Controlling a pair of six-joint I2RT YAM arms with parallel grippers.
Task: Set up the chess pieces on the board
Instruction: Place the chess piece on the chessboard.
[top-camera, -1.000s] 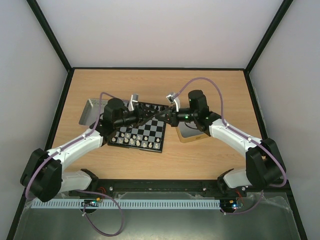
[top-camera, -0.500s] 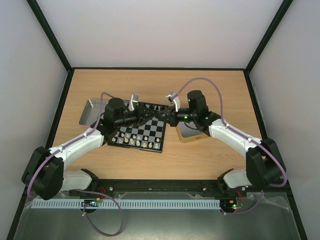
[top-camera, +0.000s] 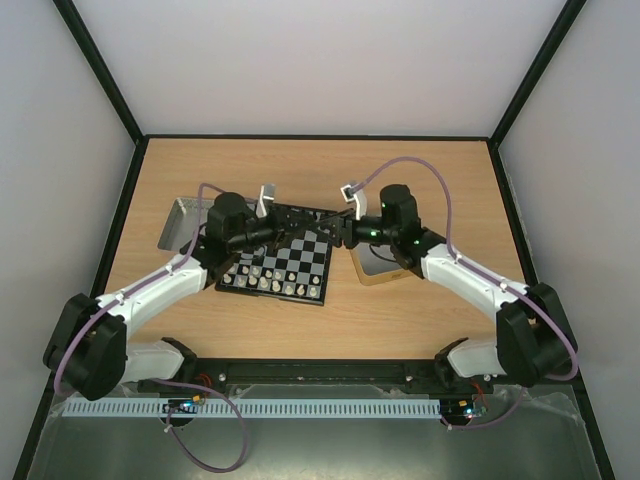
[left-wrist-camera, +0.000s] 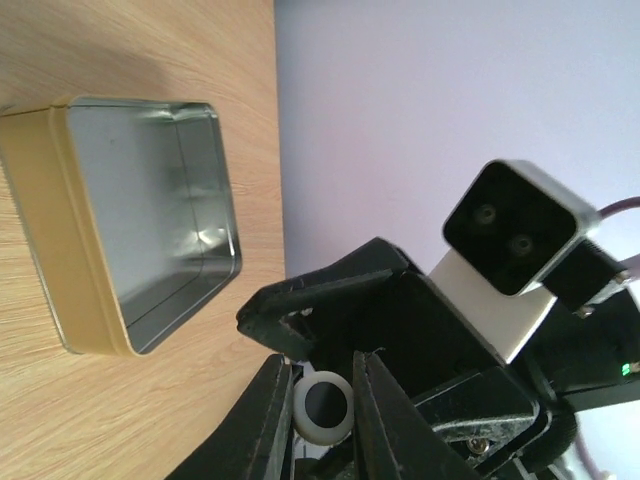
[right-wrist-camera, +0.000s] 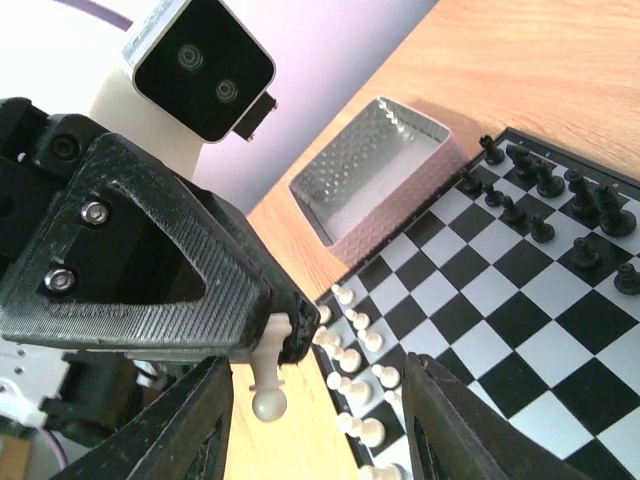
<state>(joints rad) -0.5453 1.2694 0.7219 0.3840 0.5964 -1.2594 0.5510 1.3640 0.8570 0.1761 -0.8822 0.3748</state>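
Overhead from behind, wrist views close, seemingly facing, board (top-camera: 300, 258) shared

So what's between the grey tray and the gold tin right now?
The board lies between the grey tray and the gold tin, with white pieces along its near rows. The top view shows it.

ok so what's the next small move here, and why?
Probably back the right arm off. The left jaws pinch the white piece, and the right jaws stand open on either side of it, not gripping. Clearing out first should let the left arm lower it to the board unbumped.
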